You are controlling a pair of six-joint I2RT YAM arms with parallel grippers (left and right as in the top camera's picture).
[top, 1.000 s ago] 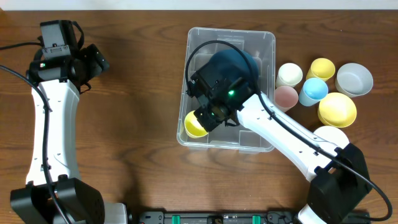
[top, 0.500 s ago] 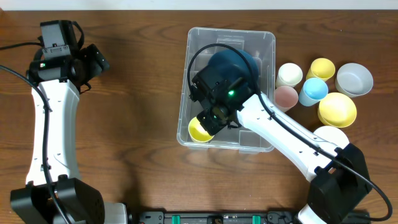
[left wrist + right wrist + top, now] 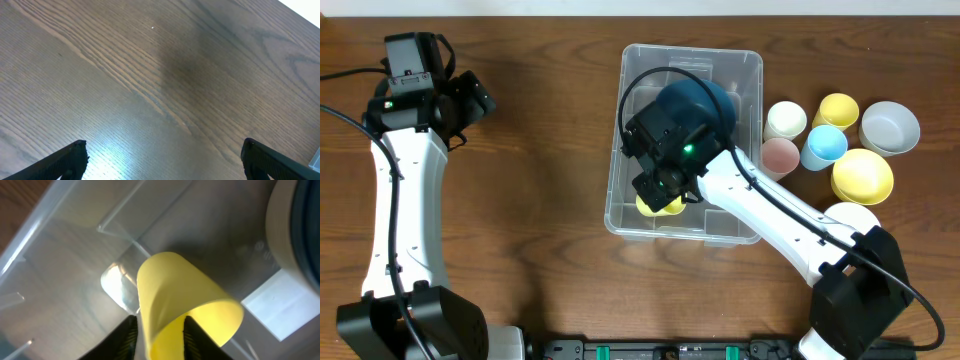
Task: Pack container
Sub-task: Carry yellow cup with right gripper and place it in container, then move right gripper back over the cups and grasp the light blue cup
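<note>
Brown wooden table (image 3: 540, 150): we see the right gripper (image 3: 160, 337) parted astride a yellow cup (image 3: 175, 290) inside the container (image 3: 750, 75); left gripper (image 3: 165, 156) spread wide.

Left half of bench (image 3: 540, 150) bare wood, easy passage. Container (image 3: 752, 70) is crowded: blue bowl (image 3: 715, 98) fills far end, yellow cup (image 3: 660, 207) at near end, right arm (image 3: 770, 205) slung across top. Bowl-and-cup cluster (image 3: 840, 140) blocks bench right of container.
</note>
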